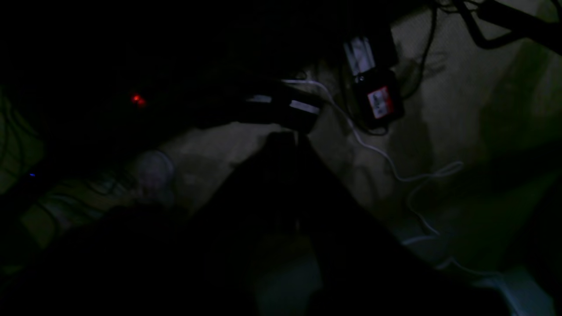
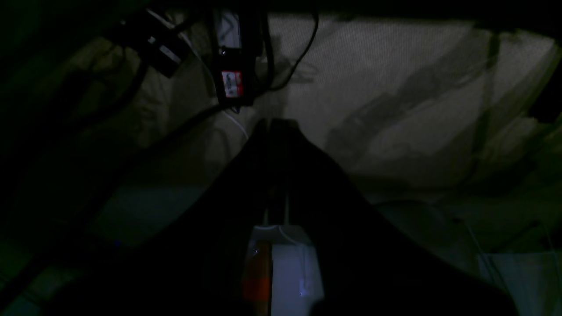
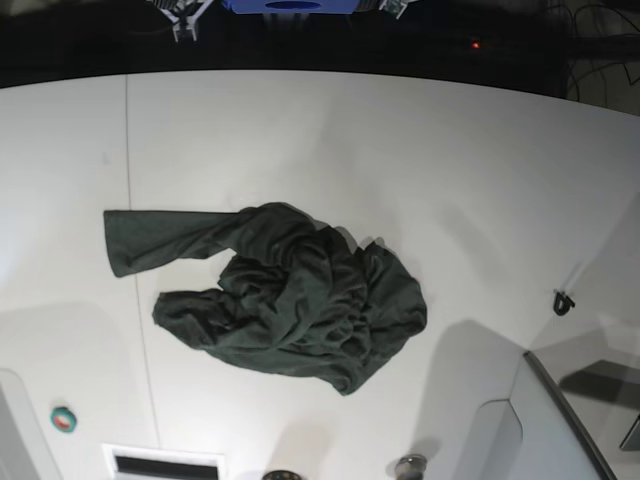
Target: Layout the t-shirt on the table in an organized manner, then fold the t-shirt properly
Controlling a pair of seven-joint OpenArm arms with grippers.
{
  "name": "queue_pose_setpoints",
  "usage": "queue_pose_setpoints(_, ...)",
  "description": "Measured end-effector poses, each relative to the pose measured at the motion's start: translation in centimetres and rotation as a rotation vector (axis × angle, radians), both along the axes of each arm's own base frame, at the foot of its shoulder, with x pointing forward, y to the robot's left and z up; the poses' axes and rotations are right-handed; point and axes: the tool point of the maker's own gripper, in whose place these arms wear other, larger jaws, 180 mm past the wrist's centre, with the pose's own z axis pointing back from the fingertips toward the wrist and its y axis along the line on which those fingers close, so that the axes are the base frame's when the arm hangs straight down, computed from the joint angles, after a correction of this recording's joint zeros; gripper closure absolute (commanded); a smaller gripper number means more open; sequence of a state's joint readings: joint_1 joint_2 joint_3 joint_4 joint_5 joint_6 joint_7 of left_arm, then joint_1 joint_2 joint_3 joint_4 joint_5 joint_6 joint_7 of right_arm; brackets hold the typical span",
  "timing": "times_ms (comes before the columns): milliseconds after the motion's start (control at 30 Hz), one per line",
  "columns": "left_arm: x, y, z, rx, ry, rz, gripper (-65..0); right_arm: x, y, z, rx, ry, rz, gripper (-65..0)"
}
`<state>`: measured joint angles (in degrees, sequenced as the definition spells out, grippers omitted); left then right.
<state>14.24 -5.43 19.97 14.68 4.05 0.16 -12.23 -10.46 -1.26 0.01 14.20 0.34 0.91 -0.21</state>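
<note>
The t-shirt (image 3: 290, 295) lies crumpled near the middle of the bench (image 3: 400, 150), in a single loose heap. One long sleeve extends flat toward the left edge of the base view, crossing the thin dark seam line (image 3: 133, 250) that runs down the bench surface. A second bulge of fabric projects to the lower left; whether it is the other sleeve or a fold of the body cannot be told. The body of the garment is bunched in deep wrinkles, with hem and collar not distinguishable. This heap indicates that the layout step is not yet done; folding cannot start until the fabric is spread flat.

Neither arm reaches over the garment in the base view. Nothing touches the cloth, so it rests only under its own weight.

Both wrist views are very dark and face away from the bench. The left end effector (image 1: 290, 149) appears as a dark wedge with its jaws brought together on nothing. The right end effector (image 2: 276, 131) shows the same closed wedge, also empty. Cables and a black device bearing a red label (image 1: 378, 102) lie on the pale floor below them. This attitude is consistent with a parked rest pose.

A small teal object (image 3: 64, 419) sits near the lower left corner of the bench, well apart from the garment. A small dark item (image 3: 563, 301) lies toward the right edge, also well apart.
</note>
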Motion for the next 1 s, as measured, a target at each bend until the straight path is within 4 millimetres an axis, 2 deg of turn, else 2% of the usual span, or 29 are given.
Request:
queue_pose_setpoints(100, 0.6, 0.1, 0.0, 0.001, -0.011, 0.001, 0.0, 0.4, 0.0, 0.0, 0.0, -0.01, 0.003, -0.6)
queue_pose_setpoints(233, 0.5, -0.1, 0.0, -0.003, -0.009, 0.002, 0.0, 0.4, -0.2, 0.0, -0.002, -0.013, -0.001, -0.6)
queue_pose_setpoints(400, 0.7, -0.2, 0.0, -0.004, -0.012, 0.004, 0.0, 3.4, -0.1, 0.7, 0.002, -0.282, -0.005, -0.6)
queue_pose_setpoints(467, 0.9, -0.2, 0.0, -0.004, -0.015, 0.004, 0.0, 2.7, -0.1, 0.8, 0.003, -0.292, -0.006, -0.6)
queue_pose_setpoints(600, 1.3, -0.2, -0.1, -0.004, -0.022, 0.023, 0.0, 0.3, -0.1, 0.4, 0.0, -0.161, -0.004, -0.6)
queue_pose_setpoints(700, 1.6, 0.2, -0.1, -0.001, -0.028, 0.133, 0.0, -0.1, -0.2, 0.1, -0.002, -0.045, -0.001, -0.6)
queue_pose_setpoints(833, 1.8, 1.0, 0.0, 0.008, -0.032, 0.204, 0.0, 0.4, -0.2, 0.0, -0.003, -0.014, -0.001, -0.6)
queue_pose_setpoints(1000, 1.7, 1.1, 0.0, 0.01, -0.031, 0.194, 0.0, -1.6, -0.2, 0.1, -0.003, 0.029, -0.001, -0.6)
